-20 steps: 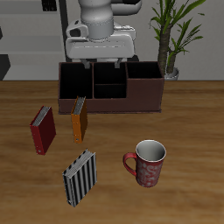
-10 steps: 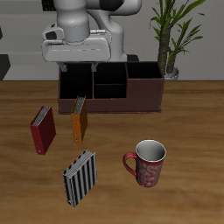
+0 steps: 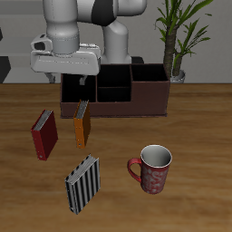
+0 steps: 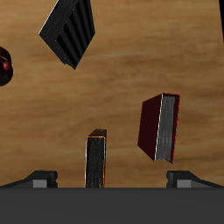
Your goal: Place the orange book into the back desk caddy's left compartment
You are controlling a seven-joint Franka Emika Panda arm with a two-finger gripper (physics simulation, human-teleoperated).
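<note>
The orange book stands on edge on the table, just in front of the back desk caddy, a wide dark maroon box. It also shows in the wrist view, page edges up. My gripper is open and empty. It hangs above the caddy's end section, which I take for the left compartment, dark inside and empty. That is a little behind and above the book. In the wrist view the gripper has its fingertips wide apart, with the book between them far below.
A dark red book stands beside the orange one, also in the wrist view. A black-and-white striped book and a red mug sit nearer the front edge. A potted plant stands behind the caddy.
My gripper has swung sideways from over the caddy's middle to over its end section, nearer the orange book. The books, mug and caddy have not moved.
</note>
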